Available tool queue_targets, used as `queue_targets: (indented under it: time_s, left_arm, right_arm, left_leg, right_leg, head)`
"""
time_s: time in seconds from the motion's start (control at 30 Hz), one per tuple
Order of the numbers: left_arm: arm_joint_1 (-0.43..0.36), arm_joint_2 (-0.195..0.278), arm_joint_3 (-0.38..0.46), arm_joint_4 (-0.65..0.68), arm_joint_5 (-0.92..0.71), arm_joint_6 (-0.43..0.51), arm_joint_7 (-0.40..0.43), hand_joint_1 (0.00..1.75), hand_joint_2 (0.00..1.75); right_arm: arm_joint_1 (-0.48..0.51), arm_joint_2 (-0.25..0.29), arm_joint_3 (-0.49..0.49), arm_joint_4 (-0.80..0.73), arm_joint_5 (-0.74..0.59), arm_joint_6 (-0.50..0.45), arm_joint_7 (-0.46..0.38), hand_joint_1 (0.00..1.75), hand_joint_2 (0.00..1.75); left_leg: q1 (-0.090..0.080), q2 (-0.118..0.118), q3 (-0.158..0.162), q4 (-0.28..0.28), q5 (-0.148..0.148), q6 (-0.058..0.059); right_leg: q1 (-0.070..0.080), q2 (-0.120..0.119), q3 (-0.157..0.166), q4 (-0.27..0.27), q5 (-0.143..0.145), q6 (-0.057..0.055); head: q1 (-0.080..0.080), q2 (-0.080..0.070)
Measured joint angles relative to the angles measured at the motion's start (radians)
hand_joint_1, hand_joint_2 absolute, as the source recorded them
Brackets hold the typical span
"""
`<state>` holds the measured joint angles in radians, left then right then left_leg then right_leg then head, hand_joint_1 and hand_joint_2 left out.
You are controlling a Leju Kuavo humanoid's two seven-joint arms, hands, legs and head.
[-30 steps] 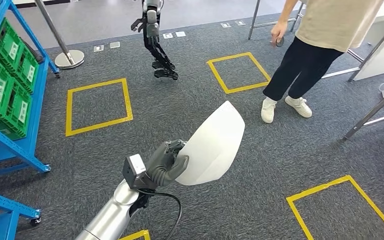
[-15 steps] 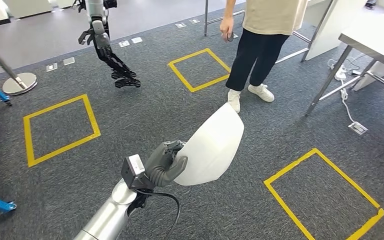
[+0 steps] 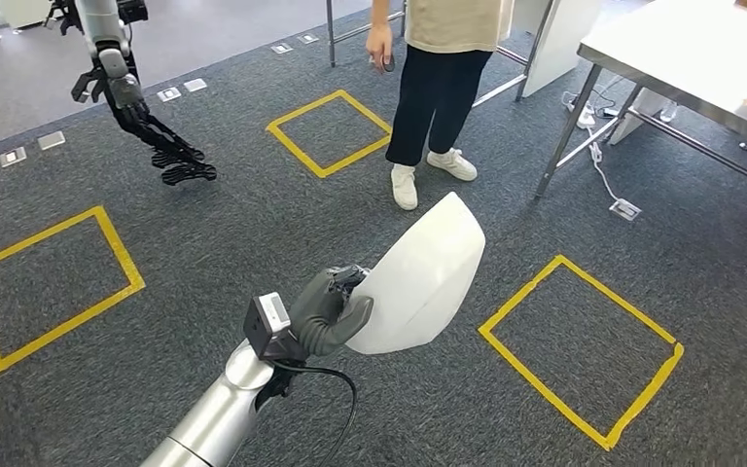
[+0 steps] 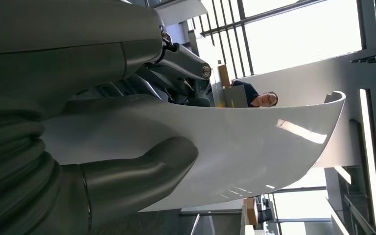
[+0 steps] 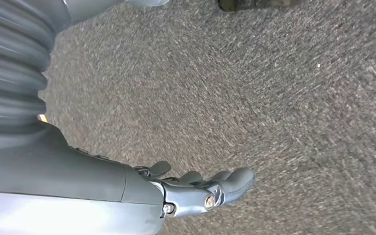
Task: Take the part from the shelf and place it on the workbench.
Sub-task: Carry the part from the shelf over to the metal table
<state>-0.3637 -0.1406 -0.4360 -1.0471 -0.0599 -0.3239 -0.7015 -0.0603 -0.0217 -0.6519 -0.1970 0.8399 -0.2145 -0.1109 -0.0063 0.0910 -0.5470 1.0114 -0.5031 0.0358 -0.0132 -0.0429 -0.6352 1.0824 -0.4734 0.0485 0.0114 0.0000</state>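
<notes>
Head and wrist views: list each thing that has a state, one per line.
white part: held off the floor by the left hand.
right hand: holds nothing, fingers stretched out over the carpet.
workbench: standing, part not yet on it.
person: standing by the bench.

A person [image 3: 443, 58] in a beige top, dark trousers and white shoes stood on the grey carpet [image 3: 253, 233], just to the right of a yellow taped square [image 3: 331, 131]. Two further taped squares [image 3: 584, 345] lay on the carpet, one at the near right and one at the left. A second robot [image 3: 122, 88] stood at the far left, and a white table [image 3: 681, 58] with metal legs stood at the right
</notes>
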Motion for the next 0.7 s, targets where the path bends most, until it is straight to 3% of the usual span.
queue_targets:
  time_s: [0.07, 0.13, 0.17, 0.23, 0.3, 0.37, 0.4, 0.43, 0.47, 0.53, 0.6, 0.67, 0.7]
  left_arm:
    - [-0.001, -0.002, 0.0, -0.001, 0.0, 0.0, 0.0, 1.75, 1.75]
    - [-0.002, -0.005, 0.0, -0.001, 0.0, -0.001, 0.0, 1.75, 1.75]
    - [-0.003, -0.007, 0.0, -0.002, 0.0, -0.001, 0.0, 1.75, 1.75]
    - [-0.004, -0.01, 0.0, -0.005, 0.0, -0.002, 0.0, 1.75, 1.75]
    - [-0.001, -0.007, 0.0, -0.005, 0.0, -0.003, 0.0, 1.75, 1.75]
    - [0.006, -0.002, 0.0, -0.003, 0.0, -0.003, 0.0, 1.75, 1.75]
    - [0.008, -0.001, 0.0, -0.002, 0.0, -0.003, 0.0, 1.75, 1.75]
    - [0.009, 0.0, 0.0, -0.003, 0.0, -0.003, 0.0, 1.75, 1.75]
    - [0.01, 0.001, 0.0, -0.004, 0.0, -0.003, 0.0, 1.75, 1.75]
    - [0.01, 0.003, 0.0, -0.007, 0.0, -0.003, 0.0, 1.75, 1.75]
    - [0.011, 0.004, 0.0, -0.011, 0.0, -0.003, 0.0, 1.75, 1.75]
    - [0.011, 0.003, 0.0, -0.016, 0.0, -0.003, 0.0, 1.75, 1.75]
    - [0.011, 0.001, 0.0, -0.018, 0.0, -0.003, 0.0, 1.75, 1.75]
  right_arm:
    - [-0.003, 0.0, 0.0, 0.0, 0.001, -0.001, -0.001, 0.0, 1.75]
    - [-0.003, 0.001, 0.0, 0.0, 0.001, -0.003, -0.001, 0.0, 1.75]
    - [-0.001, 0.001, 0.0, 0.0, 0.001, -0.003, 0.0, 0.0, 1.75]
    - [0.0, 0.001, 0.0, 0.0, 0.001, -0.005, 0.0, 0.0, 1.75]
    - [-0.002, 0.001, 0.0, 0.0, 0.001, -0.006, -0.001, 0.0, 1.75]
    - [-0.002, 0.001, 0.0, 0.0, 0.001, -0.006, -0.004, 0.0, 1.75]
    - [-0.001, 0.001, 0.0, 0.0, 0.002, -0.006, -0.005, 0.0, 1.75]
    - [0.001, 0.001, 0.0, 0.0, 0.004, -0.006, -0.005, 0.0, 1.75]
    - [0.002, 0.001, 0.0, 0.0, 0.006, -0.006, -0.004, 0.0, 1.75]
    - [0.001, 0.001, 0.0, 0.0, 0.011, -0.005, 0.002, 0.0, 1.75]
    - [0.002, 0.002, 0.0, 0.0, 0.012, -0.002, 0.006, 0.0, 1.75]
    - [0.005, 0.002, 0.0, 0.0, 0.012, 0.001, 0.009, 0.0, 1.75]
    - [0.008, 0.002, 0.0, 0.0, 0.012, 0.002, 0.01, 0.0, 1.75]
  left_leg:
    - [-0.003, 0.018, 0.005, 0.002, -0.006, -0.011]
    - [-0.005, 0.036, 0.01, 0.0, -0.01, -0.021]
    - [-0.004, 0.034, 0.012, 0.001, -0.013, -0.028]
    - [0.0, -0.013, -0.002, 0.042, -0.042, -0.041]
    - [0.004, -0.073, -0.058, 0.161, -0.103, -0.049]
    - [0.005, -0.088, -0.118, 0.277, -0.14, -0.05]
    - [0.006, -0.089, -0.128, 0.29, -0.132, -0.05]
    - [0.006, -0.092, -0.117, 0.259, -0.104, -0.048]
    - [0.008, -0.103, -0.088, 0.193, -0.063, -0.046]
    - [0.011, -0.15, -0.029, 0.057, -0.006, -0.04]
    - [0.008, -0.173, -0.009, 0.007, 0.005, -0.031]
    - [0.006, -0.151, -0.007, 0.003, 0.011, -0.017]
    - [0.007, -0.139, -0.006, -0.001, 0.015, -0.009]
  right_leg:
    - [0.007, -0.028, 0.035, -0.068, 0.018, -0.014]
    - [0.01, -0.013, 0.032, -0.07, 0.019, -0.027]
    - [0.007, -0.002, 0.032, -0.073, 0.02, -0.032]
    - [0.0, 0.02, 0.034, -0.078, 0.024, -0.043]
    - [-0.003, 0.044, 0.034, -0.079, 0.027, -0.049]
    - [-0.003, 0.072, 0.032, -0.078, 0.027, -0.05]
    - [-0.003, 0.087, 0.032, -0.077, 0.027, -0.05]
    - [-0.003, 0.102, 0.032, -0.076, 0.028, -0.049]
    - [-0.003, 0.117, 0.032, -0.075, 0.028, -0.048]
    - [-0.004, 0.143, 0.03, -0.073, 0.03, -0.04]
    - [-0.005, 0.164, 0.024, -0.074, 0.034, -0.027]
    - [-0.008, 0.179, 0.019, -0.079, 0.04, -0.012]
    - [-0.007, 0.168, 0.014, -0.073, 0.035, -0.008]
  head:
    - [0.0, 0.0]
    - [-0.001, 0.0]
    - [-0.001, 0.0]
    - [-0.005, 0.0]
    - [-0.01, 0.0]
    - [-0.014, 0.0]
    - [-0.015, 0.0]
    - [-0.016, 0.0]
    - [-0.017, 0.0]
    - [-0.018, 0.0]
    - [-0.019, 0.0]
    - [-0.019, 0.0]
    - [-0.017, 0.0]
